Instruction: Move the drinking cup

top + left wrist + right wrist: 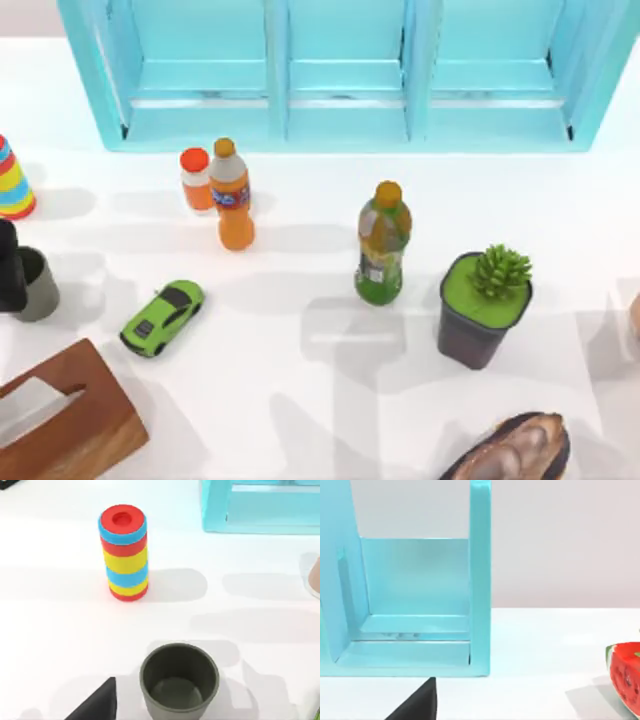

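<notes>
Grey-olive drinking cup, red-blue-yellow striped cylinder, turquoise shelf, lime toy car

Bright even light, soft grey shadows, no glare

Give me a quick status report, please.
Left gripper beside the drinking cup, far left. Cup upright, not yet lifted. Striped cylinder stands behind it, apart.

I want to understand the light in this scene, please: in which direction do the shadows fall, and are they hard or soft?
Top view: soft grey shadows spread right of the drinking cup, the orange bottle and the green bottle, with pale arm-shaped shadows across the table. Left wrist view: the rainbow-striped cylinder casts a blurred-edged shadow sideways; the cup's inside is dim. Right wrist view: even light, faint shadow beside the watermelon slice.
</notes>
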### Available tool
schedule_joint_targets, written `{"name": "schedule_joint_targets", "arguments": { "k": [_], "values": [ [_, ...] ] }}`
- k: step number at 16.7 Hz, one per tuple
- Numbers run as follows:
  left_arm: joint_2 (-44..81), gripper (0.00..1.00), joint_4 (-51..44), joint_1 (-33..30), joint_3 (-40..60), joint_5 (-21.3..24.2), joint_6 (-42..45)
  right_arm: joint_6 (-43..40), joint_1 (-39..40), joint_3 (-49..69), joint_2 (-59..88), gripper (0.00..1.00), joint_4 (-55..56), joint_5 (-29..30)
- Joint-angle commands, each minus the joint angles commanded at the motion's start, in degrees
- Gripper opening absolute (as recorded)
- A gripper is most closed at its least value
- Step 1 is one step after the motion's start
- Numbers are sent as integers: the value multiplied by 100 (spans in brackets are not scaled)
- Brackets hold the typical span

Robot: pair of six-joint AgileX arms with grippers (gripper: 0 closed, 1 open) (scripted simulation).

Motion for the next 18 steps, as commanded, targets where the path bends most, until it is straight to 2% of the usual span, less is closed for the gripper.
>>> {"name": "schedule_joint_targets", "arguments": {
  "k": [5,11,15,18],
  "values": [
    [2913,100,-1891,-81,2248,-16,-27,0,0,0,0,100,0,0],
    [5551,100,-3717,-165,4467,-10,-72,0,0,0,0,100,0,0],
    [6557,100,-4399,-197,5337,8,-90,0,0,0,0,100,0,0],
    [6727,100,-4524,-203,5502,12,-92,0,0,0,0,100,0,0]
  ]
}}
